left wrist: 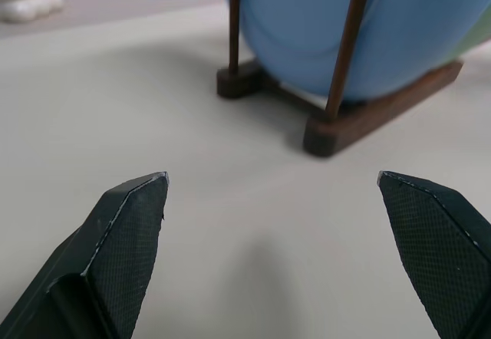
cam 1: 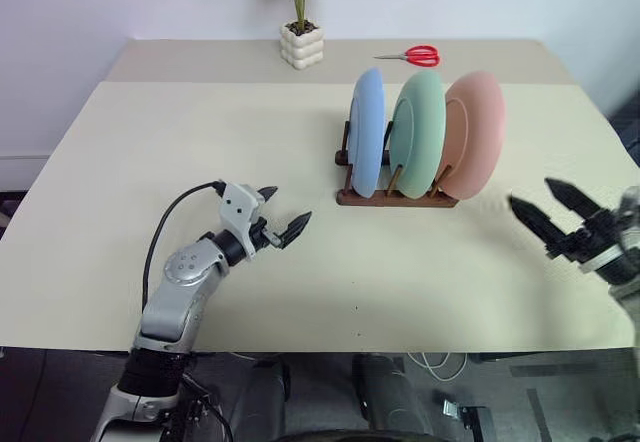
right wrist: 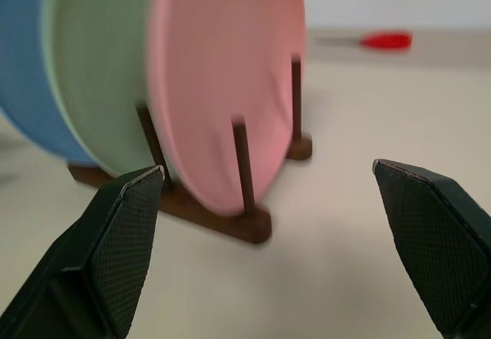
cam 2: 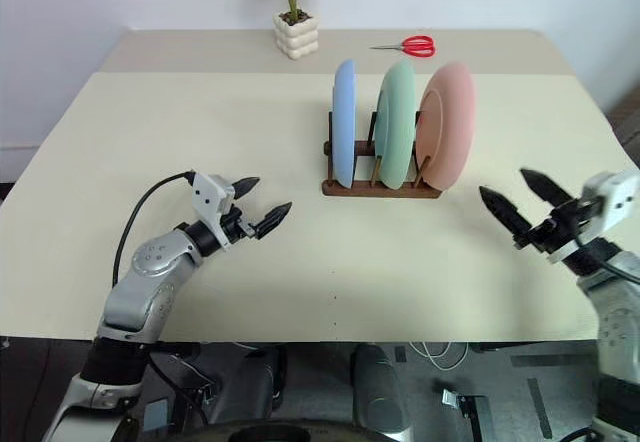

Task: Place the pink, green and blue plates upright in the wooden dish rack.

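All three plates stand on edge in the dark wooden rack [cam 1: 397, 194], which sits a little past the middle of the pale matte table [cam 1: 200, 142]. The blue plate [cam 1: 367, 132] is at the left end, the green plate [cam 1: 418, 133] in the middle, the pink plate [cam 1: 472, 134] at the right end; each is a plain round disc with a shallow rim and a dull, unglazed-looking surface. Thin round pegs rise from the rack's two flat rails and keep the plates apart.

My left gripper [cam 1: 282, 213] hangs over bare table at about 8 o'clock from the rack, its two black pointed fingers spread wide with nothing between them. In its wrist view the finger pads [left wrist: 126, 232] show a fine cross-hatched grip texture. My right gripper [cam 1: 547, 210] is at roughly 4 o'clock from the rack, near the table's right edge, fingers likewise spread wide and empty, aimed toward the pink plate.

At 12 o'clock, on the far strip of the table, lie red-handled scissors [cam 1: 414, 56], and at about 11 o'clock stands a knobbly white pot [cam 1: 301, 45] with a green plant
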